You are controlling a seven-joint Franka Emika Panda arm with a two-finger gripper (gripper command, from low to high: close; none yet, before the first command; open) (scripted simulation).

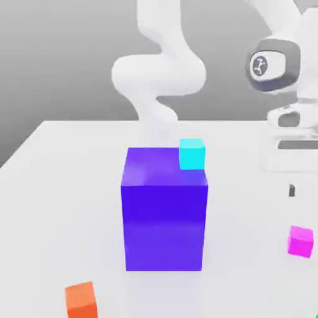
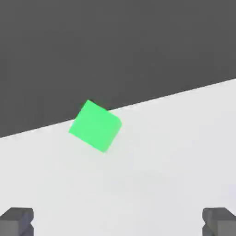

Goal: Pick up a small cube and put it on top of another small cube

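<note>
Tool (image 2: 118, 221) gaping wide and gripping nothing, green cube (image 2: 95, 125) sitting by the white desk (image 1: 56, 186) edge, small pink cube (image 1: 300, 241) lying at four o'clock from the big blue block (image 1: 164, 217), bare surface between, grey backdrop behind.

A white table (image 1: 56, 186) is occupying the lower part of the exterior view, its surface lying flat, plain and evenly lit. Behind the table's far edge a plain grey backdrop (image 1: 62, 56) is rising, unmarked. In the hand view the backdrop beyond the table's edge (image 2: 184, 138) is appearing darker grey (image 2: 115, 41).
</note>
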